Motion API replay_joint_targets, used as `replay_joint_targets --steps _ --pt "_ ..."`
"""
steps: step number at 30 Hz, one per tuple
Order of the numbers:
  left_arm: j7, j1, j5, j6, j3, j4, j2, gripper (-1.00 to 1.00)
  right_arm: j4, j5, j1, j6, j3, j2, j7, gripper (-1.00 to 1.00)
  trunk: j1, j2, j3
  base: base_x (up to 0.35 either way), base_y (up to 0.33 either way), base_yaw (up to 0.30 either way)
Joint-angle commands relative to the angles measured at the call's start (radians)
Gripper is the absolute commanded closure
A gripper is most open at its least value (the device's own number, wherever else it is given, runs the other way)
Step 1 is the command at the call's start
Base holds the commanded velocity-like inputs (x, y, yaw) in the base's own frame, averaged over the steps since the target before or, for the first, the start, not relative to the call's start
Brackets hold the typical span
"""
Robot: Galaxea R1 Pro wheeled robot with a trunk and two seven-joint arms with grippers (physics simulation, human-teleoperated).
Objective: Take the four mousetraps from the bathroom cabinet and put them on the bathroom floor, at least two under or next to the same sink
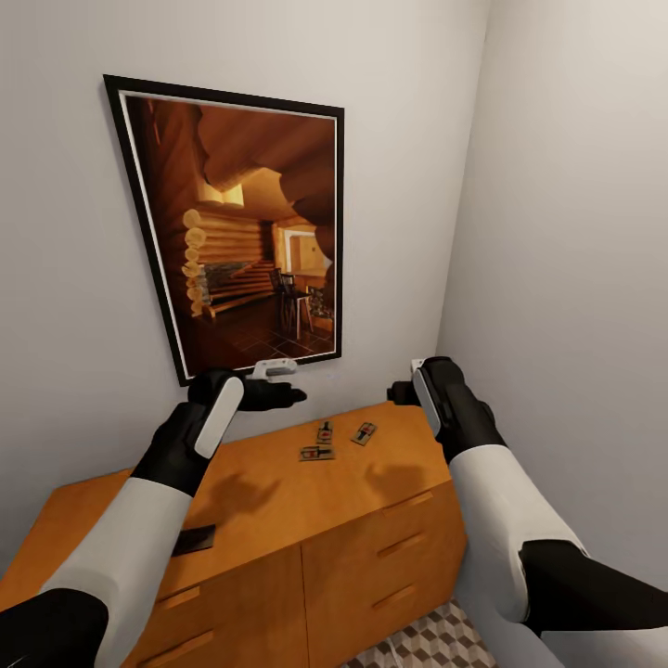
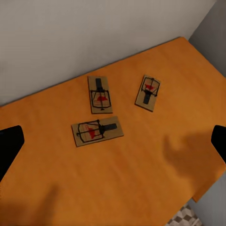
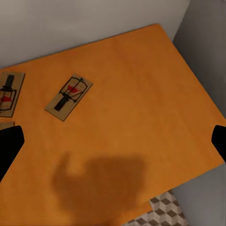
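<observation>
Where fingers (image 2: 10, 148) hover, mousetraps (image 2: 96, 132) below.

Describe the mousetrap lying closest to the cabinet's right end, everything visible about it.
The small flat rectangular tan wooden mousetrap lies flat on the wide orange-brown wooden cabinet top, turned at a slant to the back edge. It carries a black wire spring and bar along its length and a red mark near one end. It sits apart from the two other tan traps, touching neither. Only the cabinet top touches it; neither black hand is on it, and a shadow falls on the wood nearby.
</observation>
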Motion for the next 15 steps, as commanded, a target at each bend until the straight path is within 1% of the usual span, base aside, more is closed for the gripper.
replay_joint_targets --steps 1,6,11,15 --pt "0.011 0.000 0.010 0.003 -0.001 0.000 0.001 -1.00 0.001 0.010 -0.001 0.002 -0.003 0.003 0.002 -1.00 0.000 -0.001 -0.001 0.000 0.000 0.000" --pt "0.016 -0.001 0.000 0.003 -0.006 0.007 0.003 -1.00 0.014 0.012 -0.002 -0.009 -0.002 0.009 -0.006 -1.00 0.000 -0.001 -0.001 0.000 0.000 0.000" --pt "0.020 -0.001 -0.008 0.002 -0.003 0.020 0.008 -1.00 0.049 0.014 -0.002 -0.034 -0.003 0.009 -0.010 -1.00 0.000 -0.001 -0.001 0.000 0.000 0.000" --pt "0.023 -0.001 -0.012 -0.003 -0.002 0.057 0.021 -1.00 0.079 0.015 -0.002 -0.051 -0.002 0.009 -0.012 -1.00 0.000 -0.001 -0.001 0.000 0.000 0.000"
